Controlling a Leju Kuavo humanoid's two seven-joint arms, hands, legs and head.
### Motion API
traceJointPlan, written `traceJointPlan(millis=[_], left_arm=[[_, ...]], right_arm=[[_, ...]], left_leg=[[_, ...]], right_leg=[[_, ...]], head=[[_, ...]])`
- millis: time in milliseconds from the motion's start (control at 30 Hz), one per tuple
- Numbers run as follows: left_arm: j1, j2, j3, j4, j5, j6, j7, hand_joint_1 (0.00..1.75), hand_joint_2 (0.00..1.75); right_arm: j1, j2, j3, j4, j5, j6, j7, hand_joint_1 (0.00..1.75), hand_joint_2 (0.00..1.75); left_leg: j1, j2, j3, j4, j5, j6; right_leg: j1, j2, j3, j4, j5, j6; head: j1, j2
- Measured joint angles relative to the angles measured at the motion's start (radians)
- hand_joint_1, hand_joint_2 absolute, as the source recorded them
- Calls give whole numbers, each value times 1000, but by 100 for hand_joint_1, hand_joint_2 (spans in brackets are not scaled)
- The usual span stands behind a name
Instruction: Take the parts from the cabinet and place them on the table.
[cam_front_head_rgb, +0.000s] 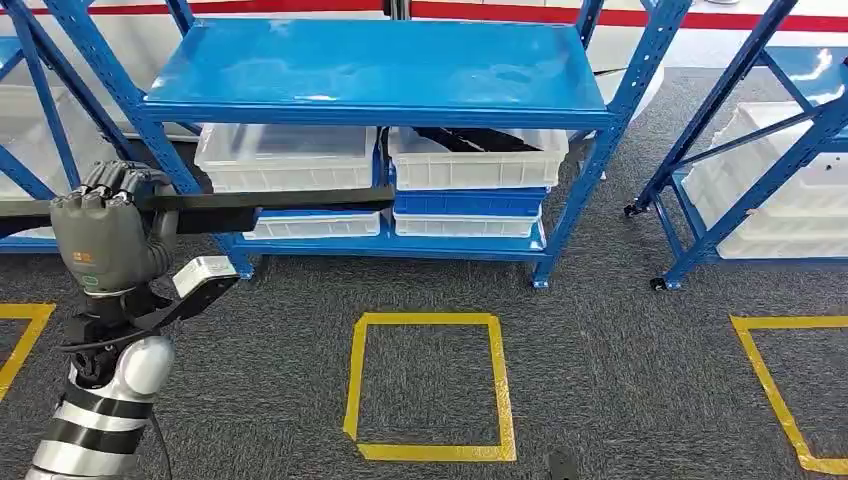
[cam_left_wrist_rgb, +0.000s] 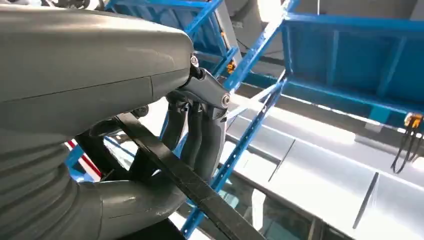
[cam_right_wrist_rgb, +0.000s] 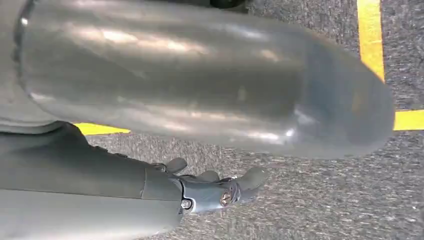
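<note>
- head view: the left hand (cam_front_head_rgb: 108, 232) is closed around a long black strip part (cam_front_head_rgb: 270, 199), which lies almost level in front of the blue cabinet (cam_front_head_rgb: 380, 75). the hand holds it partway along, and the far end reaches to between the two white bins (cam_front_head_rgb: 287, 157) on the lower shelf.
- left wrist view: the fingers (cam_left_wrist_rgb: 192, 135) are wrapped over the same black part, and it runs slanted across the palm. the hold looks firm, but i cannot tell how much of the thumb presses on it.
- right wrist view: the right hand (cam_right_wrist_rgb: 220, 187) hangs over the grey carpet (cam_right_wrist_rgb: 320, 200) near yellow tape (cam_right_wrist_rgb: 371, 35). it holds nothing, with the fingers loosely apart.
- risk one: the part is long and held partway along, so its own weight may turn it inside the hand. then one end would sink or slide out.
- risk two: the far end is still close to the cabinet upright (cam_front_head_rgb: 590, 170) and the bin edges. if the robot turns its body toward the table before pulling the part clear, the end could catch on the frame and be twisted from the hand.
- risk three: a wide swing of such a long piece may hit the neighbour rack (cam_front_head_rgb: 760, 160) on the right side.
- no table appears in these views, so the placing step is not yet near, in my judgement.
</note>
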Motion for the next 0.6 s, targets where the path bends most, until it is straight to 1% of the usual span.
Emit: traceJointPlan(millis=[33, 67, 100, 133, 167, 200, 233, 267, 300, 333, 367, 400, 433, 467, 500, 533, 567, 600], left_arm=[[-4, 0, -1, 2, 2, 1, -2, 175, 175], [-8, 0, -1, 4, 5, 3, -3, 175, 175], [-10, 0, -2, 6, 8, 5, -7, 175, 175], [-13, 0, -2, 9, 9, 6, -10, 175, 175], [-20, -1, -4, 12, 9, 10, -13, 175, 175], [-24, -2, -5, 13, 9, 15, -15, 175, 175], [-27, -2, -7, 14, 9, 19, -18, 175, 175], [-29, -2, -8, 14, 9, 21, -20, 175, 175], [-30, -2, -9, 16, 9, 24, -20, 175, 175], [-30, -2, -10, 19, 9, 25, -21, 175, 175], [-30, -3, -11, 21, 8, 26, -21, 175, 175], [-30, -3, -11, 21, 8, 26, -21, 175, 175], [-31, -3, -11, 21, 8, 27, -21, 175, 175], [-31, -3, -11, 21, 8, 27, -21, 175, 175], [-31, -3, -11, 21, 8, 28, -21, 175, 175], [-32, -2, -11, 21, 8, 30, -22, 175, 175], [-33, -2, -11, 23, 8, 31, -23, 175, 175], [-35, -3, -12, 24, 9, 33, -24, 175, 175]], right_arm=[[0, 0, -1, 0, 0, 0, 0, 0, 0], [1, 0, -1, 0, 0, 0, 0, 0, 0], [3, 1, -1, 0, 0, 1, 0, 0, 0], [7, 1, -1, 0, 0, 1, 0, 0, 0], [8, 1, -2, 0, 0, 2, 0, 0, 0], [8, 2, -2, 0, 0, 5, 1, 0, 0], [8, 3, -3, 0, 1, 13, 1, 0, 0], [8, 3, -4, 0, 1, 18, 1, 0, 0], [8, 4, -6, 0, 1, 23, 1, 0, 0], [9, 3, -6, 0, 1, 24, 1, 0, 0], [9, 3, -7, 0, 1, 25, 1, 0, 0], [8, 2, -8, 0, 1, 26, 1, 0, 0], [7, 1, -8, 0, 1, 26, 1, 0, 0], [6, 1, -8, 0, 1, 26, 1, 0, 0], [5, 0, -8, -2, 1, 29, 1, 0, 0], [4, 0, -8, -2, 1, 33, 1, 0, 0], [7, 0, -8, -2, 1, 36, 4, 0, 0], [8, 1, -8, -2, 1, 39, 9, 0, 0]], left_leg=[[-3, -1, -5, -3, 1, 13], [-9, 0, -11, -5, 6, 22], [-15, 0, -18, -4, 14, 34], [-10, 6, -28, -13, 30, 52], [-12, 8, -38, -13, 42, 62], [-11, 9, -53, -13, 53, 74], [-11, 9, -71, -13, 66, 78], [-12, 9, -89, -13, 80, 79], [-12, 9, -106, -13, 93, 78], [-11, 9, -123, -12, 105, 77], [-11, 9, -138, -12, 117, 74], [-10, 9, -154, -12, 130, 71], [-8, 9, -169, -12, 142, 67], [-8, 8, -177, -11, 153, 62], [-13, 9, -188, -10, 162, 55], [-12, 11, -191, -14, 177, 48], [-10, 11, -187, -25, 193, 43], [-8, 10, -188, -32, 204, 36]], right_leg=[[2, 0, -2, -1, 11, 9], [-1, 0, -7, -3, 20, 14], [-5, 0, -11, -6, 29, 22], [-1, 1, -19, -4, 33, 32], [-7, 5, -33, 14, 2, 29], [-7, 6, -58, 57, -47, 20], [-8, 7, -83, 135, -103, 15], [-9, 7, -108, 222, -147, 14], [-9, 7, -122, 293, -172, 19], [-10, 7, -117, 326, -169, 29], [-10, 6, -94, 317, -149, 40], [-11, 6, -52, 271, -118, 50], [-11, 7, 8, 194, -94, 55], [-11, 7, 74, 105, -94, 51], [-6, 7, 148, 11, -125, 38], [-2, 10, 157, -23, -135, 30], [-1, 12, 134, -17, -119, 30], [2, 13, 132, -19, -118, 27]], head=[[5, 0], [3, 0], [5, 0], [4, 0], [2, 0], [9, 0], [11, 0], [10, 0], [10, 0], [11, 0], [11, 0], [12, 0], [10, 0], [12, 0], [13, 0], [6, 0], [9, 0], [12, 0]])
